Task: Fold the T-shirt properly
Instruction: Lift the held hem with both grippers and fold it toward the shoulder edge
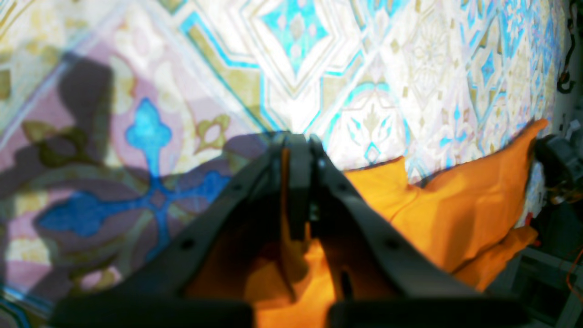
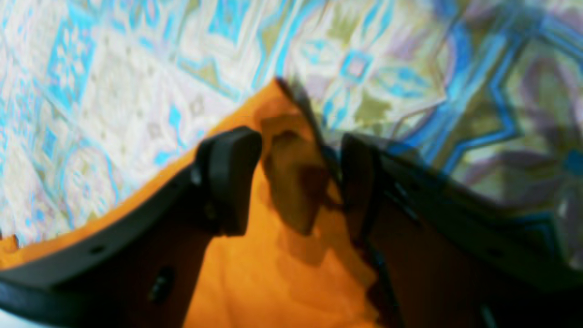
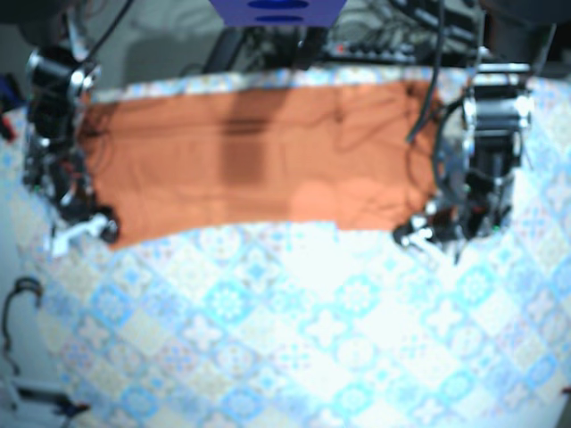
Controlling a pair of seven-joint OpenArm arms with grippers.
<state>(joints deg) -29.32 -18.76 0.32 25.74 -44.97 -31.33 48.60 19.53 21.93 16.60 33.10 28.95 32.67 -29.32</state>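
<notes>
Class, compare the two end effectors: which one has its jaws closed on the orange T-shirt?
The left end effector: its jaws meet, pinching the T-shirt. The right end effector has jaws apart around a fabric corner.

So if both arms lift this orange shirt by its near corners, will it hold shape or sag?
Probably floppy: the T-shirt bunches into folds beside the left gripper. Likely to sag mid-span, being spread wide between that and the right gripper. Seems thin, so probably light.
</notes>
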